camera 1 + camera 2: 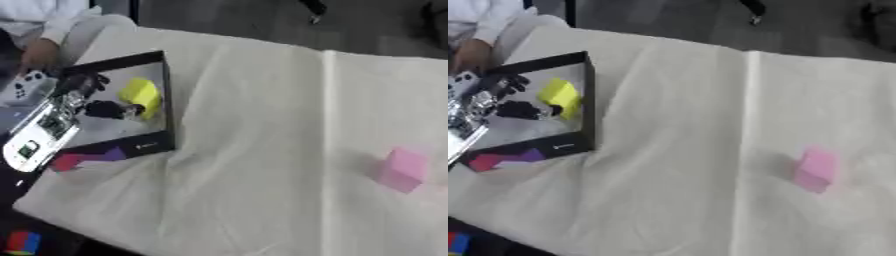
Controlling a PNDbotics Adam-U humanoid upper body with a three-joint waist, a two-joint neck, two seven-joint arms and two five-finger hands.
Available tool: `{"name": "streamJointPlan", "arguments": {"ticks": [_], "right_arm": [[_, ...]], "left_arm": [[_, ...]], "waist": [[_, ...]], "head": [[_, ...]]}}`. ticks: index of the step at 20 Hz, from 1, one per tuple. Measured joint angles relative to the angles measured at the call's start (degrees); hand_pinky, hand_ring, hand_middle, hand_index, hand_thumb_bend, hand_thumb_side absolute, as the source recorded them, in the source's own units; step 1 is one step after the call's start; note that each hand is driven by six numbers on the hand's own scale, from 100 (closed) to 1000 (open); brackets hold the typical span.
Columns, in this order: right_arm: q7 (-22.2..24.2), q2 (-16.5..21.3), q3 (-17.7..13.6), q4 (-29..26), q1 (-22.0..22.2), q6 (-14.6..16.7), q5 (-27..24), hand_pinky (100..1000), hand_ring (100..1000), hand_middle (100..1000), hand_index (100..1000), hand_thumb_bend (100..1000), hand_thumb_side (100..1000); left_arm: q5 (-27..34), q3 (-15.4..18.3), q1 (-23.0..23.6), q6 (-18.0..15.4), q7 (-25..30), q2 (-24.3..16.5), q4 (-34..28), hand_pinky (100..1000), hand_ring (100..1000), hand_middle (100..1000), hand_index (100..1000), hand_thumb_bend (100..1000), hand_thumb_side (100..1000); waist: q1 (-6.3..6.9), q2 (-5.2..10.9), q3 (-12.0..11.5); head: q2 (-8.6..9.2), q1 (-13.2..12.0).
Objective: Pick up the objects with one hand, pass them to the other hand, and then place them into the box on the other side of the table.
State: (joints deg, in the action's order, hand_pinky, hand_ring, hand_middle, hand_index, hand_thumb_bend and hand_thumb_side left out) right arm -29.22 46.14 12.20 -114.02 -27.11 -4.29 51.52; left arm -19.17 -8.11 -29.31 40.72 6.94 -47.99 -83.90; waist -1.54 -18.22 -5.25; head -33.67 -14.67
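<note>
The task is judged to be partly done. A yellow block [142, 96] is seen inside the black box [168, 107] at the far left of the desk [262, 125], and the left hand [109, 109] is held over the box with its dark fingers [520, 109] just beside the block; they are spread apart, not closed on it. No other contents can be made out in the box beyond a pale floor. A pink block [404, 169] lies well apart on the near right of the desk, untouched, so it is judged to be left for picking up, passing across and placing. The right hand is not seen in either view. Red and purple shapes [86, 159] are seen on the desk just in front of the near wall of the box.
</note>
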Motion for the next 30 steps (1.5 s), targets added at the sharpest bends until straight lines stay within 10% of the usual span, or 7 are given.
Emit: {"name": "streamJointPlan", "arguments": {"ticks": [6,8,11,13,20,30], "right_arm": [[-0.4,0.0,-0.3,0.0,0.4,-0.3,0.0,889,799,839,831,540,100],[-0.6,0.0,-0.6,0.0,0.5,-0.4,0.0,889,798,838,831,540,100],[-1.1,0.0,-1.2,0.0,1.0,-1.0,0.1,883,792,839,834,529,100],[-1.3,0.0,-1.8,0.0,1.4,-1.7,-0.4,874,781,840,839,503,100],[1.6,-0.1,-3.9,0.0,1.8,-6.9,-7.8,841,740,846,868,382,100],[14.3,2.1,-7.2,0.0,3.9,-14.0,-24.8,843,742,863,900,285,256]], "left_arm": [[-4.8,1.2,-0.1,1.3,2.8,0.0,-1.3,1000,938,831,924,631,400],[-4.7,1.8,-0.1,1.5,2.7,0.0,-2.8,1000,894,788,885,304,398],[-0.8,4.0,-0.1,1.2,-1.7,0.1,-7.3,997,837,747,843,100,542],[4.3,5.3,-0.1,0.0,-7.4,0.4,-11.3,931,792,748,823,100,681],[23.5,5.7,1.8,-10.6,-26.0,2.7,-25.4,894,799,795,836,100,755],[30.5,5.2,3.0,-24.5,-32.2,7.1,-29.7,892,807,801,840,100,763]], "waist": [[0.08,0.00,0.0],[0.09,0.00,0.0],[0.06,0.00,-0.1],[0.03,0.00,-0.2],[-0.02,0.00,0.1],[0.04,0.00,0.8]], "head": [[0.01,0.8],[0.01,1.2],[0.01,2.2],[0.00,3.4],[-0.01,8.6],[-1.52,12.5]]}}
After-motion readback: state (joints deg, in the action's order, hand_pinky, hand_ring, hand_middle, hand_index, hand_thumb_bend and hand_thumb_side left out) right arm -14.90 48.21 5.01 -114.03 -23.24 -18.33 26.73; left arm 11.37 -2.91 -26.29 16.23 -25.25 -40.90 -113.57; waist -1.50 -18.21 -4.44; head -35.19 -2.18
